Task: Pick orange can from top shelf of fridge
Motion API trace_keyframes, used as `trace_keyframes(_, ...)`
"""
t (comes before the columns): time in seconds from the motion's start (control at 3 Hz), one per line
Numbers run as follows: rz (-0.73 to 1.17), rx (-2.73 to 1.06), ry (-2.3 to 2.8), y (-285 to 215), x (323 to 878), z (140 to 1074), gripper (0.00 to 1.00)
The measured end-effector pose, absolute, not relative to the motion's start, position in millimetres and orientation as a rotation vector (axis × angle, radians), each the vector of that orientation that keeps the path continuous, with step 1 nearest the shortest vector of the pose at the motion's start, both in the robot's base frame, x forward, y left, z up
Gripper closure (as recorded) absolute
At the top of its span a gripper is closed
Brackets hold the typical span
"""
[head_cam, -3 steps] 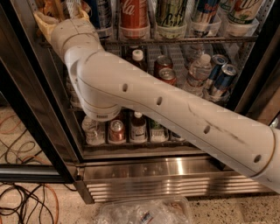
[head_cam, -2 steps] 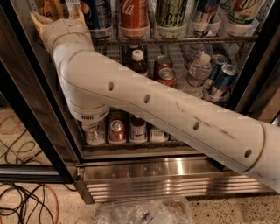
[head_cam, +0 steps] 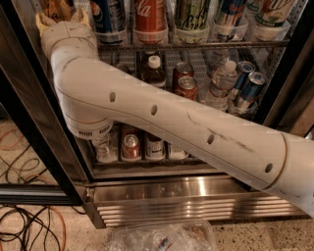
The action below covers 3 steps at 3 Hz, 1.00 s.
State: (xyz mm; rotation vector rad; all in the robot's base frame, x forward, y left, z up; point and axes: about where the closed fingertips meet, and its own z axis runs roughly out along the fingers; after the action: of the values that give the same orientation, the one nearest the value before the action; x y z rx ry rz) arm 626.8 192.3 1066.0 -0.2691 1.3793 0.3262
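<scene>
Right now the large drinks fridge (head_cam: 171, 196), with its black door frame and ribbed steel base, fills my view. My thick white arm (head_cam: 162, 122) slants from lower right up to its top left corner. There, at the left end of the steel-edged wire top shelf (head_cam: 221, 45), is the tall orange-gold can (head_cam: 58, 7). My jaws are at that can; whether they grip it I cannot tell.

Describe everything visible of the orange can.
The orange can shows only partly, at the picture's top-left corner: an orange-gold body with pale markings, its top cut off by the frame. It stands at the left end of the top shelf, beside a blue can. The gripper is right at it, covering its lower part; whether they touch is unclear.
</scene>
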Motion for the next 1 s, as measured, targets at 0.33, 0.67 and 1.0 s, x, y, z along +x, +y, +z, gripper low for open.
trace_keyframes(0.33,0.326,-0.269,1.379,192.3,626.8,1066.0,0.74)
trace_keyframes(0.67,0.326,-0.269,1.379,192.3,626.8,1066.0,0.96)
trace_keyframes(1.0,0.326,-0.269,1.379,192.3,626.8,1066.0,1.00)
